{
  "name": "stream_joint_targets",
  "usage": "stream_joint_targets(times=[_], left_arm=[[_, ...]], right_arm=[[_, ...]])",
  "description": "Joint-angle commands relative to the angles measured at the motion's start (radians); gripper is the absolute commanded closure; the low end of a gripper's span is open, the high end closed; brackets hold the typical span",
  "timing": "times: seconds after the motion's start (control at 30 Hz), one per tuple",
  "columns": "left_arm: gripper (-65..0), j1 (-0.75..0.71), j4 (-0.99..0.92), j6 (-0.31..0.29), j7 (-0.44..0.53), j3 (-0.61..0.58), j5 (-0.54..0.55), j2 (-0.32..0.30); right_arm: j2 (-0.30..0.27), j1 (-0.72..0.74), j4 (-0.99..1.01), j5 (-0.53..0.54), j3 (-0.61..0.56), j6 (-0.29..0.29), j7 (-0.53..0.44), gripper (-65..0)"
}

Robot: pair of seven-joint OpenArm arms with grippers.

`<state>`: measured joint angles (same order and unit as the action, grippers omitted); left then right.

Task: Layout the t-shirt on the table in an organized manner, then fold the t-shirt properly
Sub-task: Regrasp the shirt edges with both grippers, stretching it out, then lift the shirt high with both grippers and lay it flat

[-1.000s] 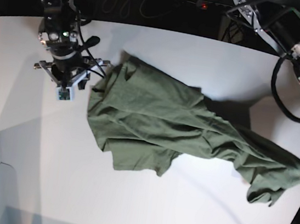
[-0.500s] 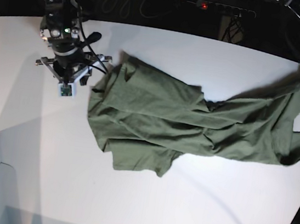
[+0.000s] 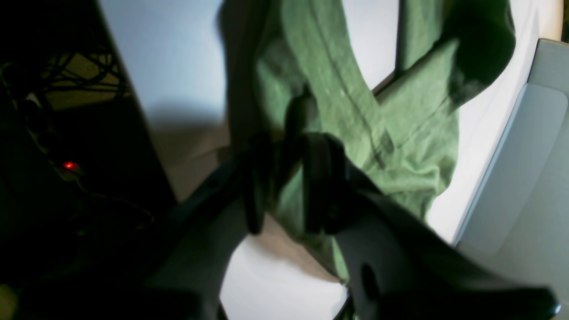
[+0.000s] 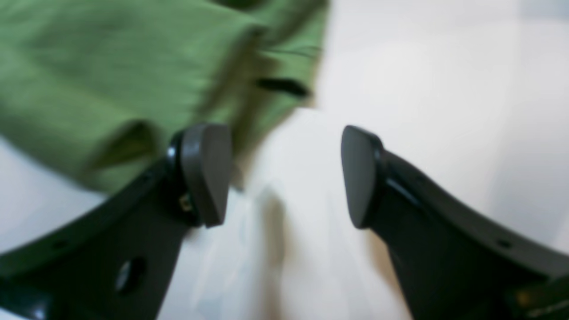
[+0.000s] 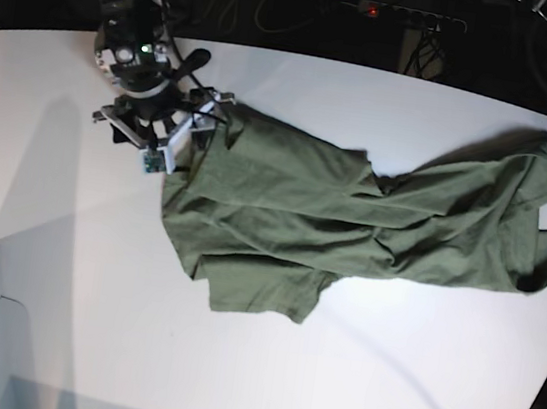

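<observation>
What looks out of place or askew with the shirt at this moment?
The t-shirt is not laid flat: it is stretched in a wrinkled diagonal band across the table, one end lying by the slightly open left gripper at the table's edge. The right gripper is open beside the other end.

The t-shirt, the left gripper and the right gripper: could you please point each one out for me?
t-shirt [image 5: 282, 216]: base view, middle of the spread cloth.
left gripper [image 3: 284, 186]: left wrist view, between the fingers slightly open at the cloth.
right gripper [image 4: 284, 175]: right wrist view, open gap between the fingers.
</observation>
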<state>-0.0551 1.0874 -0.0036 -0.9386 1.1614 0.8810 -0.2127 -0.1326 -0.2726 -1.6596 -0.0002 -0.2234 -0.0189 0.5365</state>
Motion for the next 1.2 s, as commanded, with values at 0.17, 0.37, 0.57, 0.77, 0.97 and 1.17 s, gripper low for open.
stream_joint_targets(times=[0.17,0.37,0.57,0.77,0.97,1.17], left_arm=[[-13.7,0.008,0.017,-0.002,0.005,0.001,0.028,-0.018],[-4.5,0.013,0.017,-0.002,0.006,-0.004,0.023,-0.018],[0.0,0.028,0.017,-0.002,0.006,-0.007,0.022,-0.018],[0.0,0.027,0.075,-0.002,0.006,-0.007,0.022,-0.018],[0.0,0.025,0.124,-0.002,0.002,-0.007,0.02,-0.018],[0.0,0.03,0.195,-0.002,0.006,-0.073,0.02,-0.02]], right_arm=[[-0.002,-0.035,-0.043,-0.001,-0.077,0.012,-0.009,-40.2],[-0.002,-0.035,-0.03,-0.001,-0.169,0.012,-0.019,-40.2],[0.0,0.032,0.066,-0.001,-0.25,0.012,-0.019,-40.1],[0.04,0.1,0.157,-0.002,-0.244,0.012,-0.019,-39.8],[0.038,0.114,0.152,-0.002,-0.252,0.012,-0.019,-16.4],[0.02,0.103,0.017,-0.002,-0.184,0.012,-0.019,0.0]])
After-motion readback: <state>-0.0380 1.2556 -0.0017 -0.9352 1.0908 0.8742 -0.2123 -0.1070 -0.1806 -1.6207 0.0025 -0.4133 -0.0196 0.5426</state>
